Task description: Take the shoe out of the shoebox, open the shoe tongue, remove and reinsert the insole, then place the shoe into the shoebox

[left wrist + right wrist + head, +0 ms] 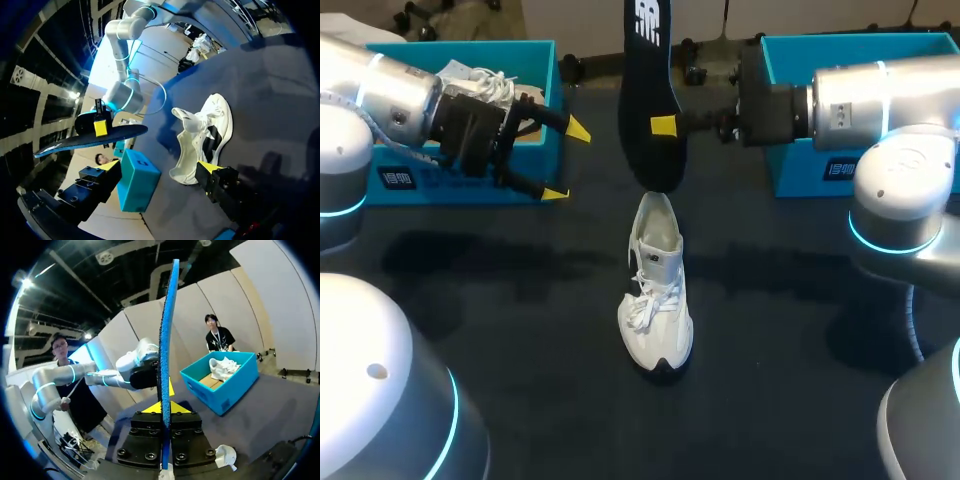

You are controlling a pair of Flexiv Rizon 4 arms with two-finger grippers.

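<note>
**Right claw clamps the insole over an unguarded shoe**

Right claw first: our right yellow-tipped gripper (pixel 665 127) is squeezed tight on the long black foam insole (pixel 645 80). It grips at mid-length, so the insole hangs nearly upright. The lower end hovers just above the heel opening of the white lace-up sneaker (pixel 656 300).

That sneaker stands alone on the dark table (pixel 500 340), outside both teal cardboard shoeboxes, left (pixel 450 188) and right (pixel 795 172).

Our left yellow-tipped gripper (pixel 567 162) is spread wide and empty, in front of the left box and well apart from the sneaker.

We see two dangers here. Nothing steadies the sneaker, so a downward push could tip or skid it. The thin insole could also pivot in that narrow pinch and catch on the collar or tongue.

As for print, there's a white logo on the insole and a dark label on each box front. We read none aloud.
</note>
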